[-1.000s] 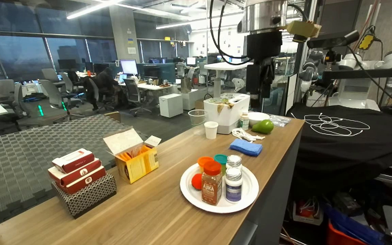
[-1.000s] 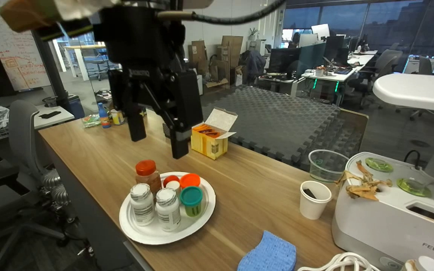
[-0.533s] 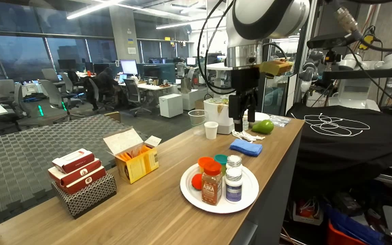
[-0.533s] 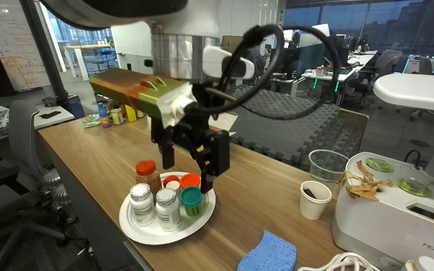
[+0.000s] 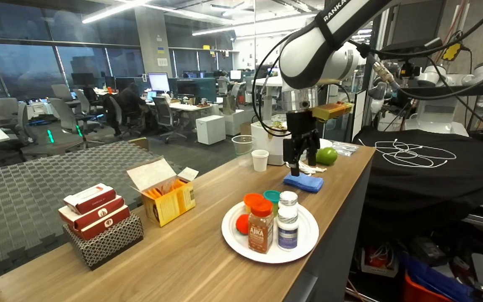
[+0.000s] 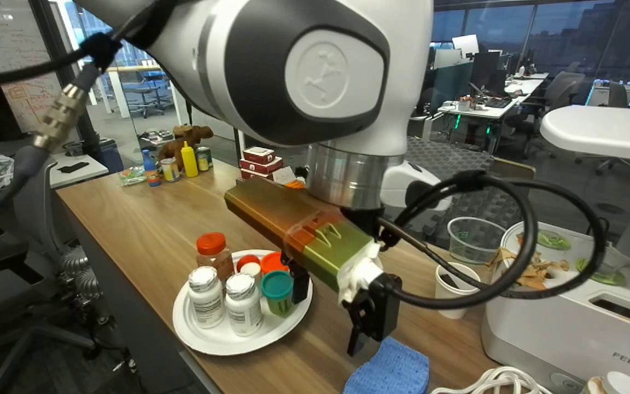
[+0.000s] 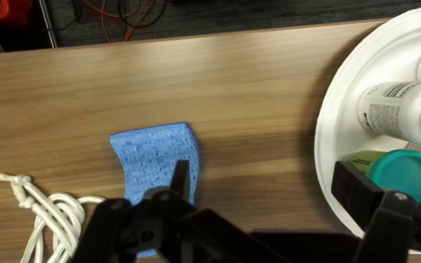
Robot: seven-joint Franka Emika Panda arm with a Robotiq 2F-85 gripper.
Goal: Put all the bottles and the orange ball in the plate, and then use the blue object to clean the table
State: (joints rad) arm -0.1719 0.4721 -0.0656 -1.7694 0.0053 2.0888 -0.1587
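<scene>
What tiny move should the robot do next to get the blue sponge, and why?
I'd probably slide the open gripper sideways, away from the plate, until the blue sponge sits between its fingers. In the wrist view, one finger overlaps the sponge while the other overlaps the plate's edge and the teal-lidded cup, so going straight down might bump them.
</scene>
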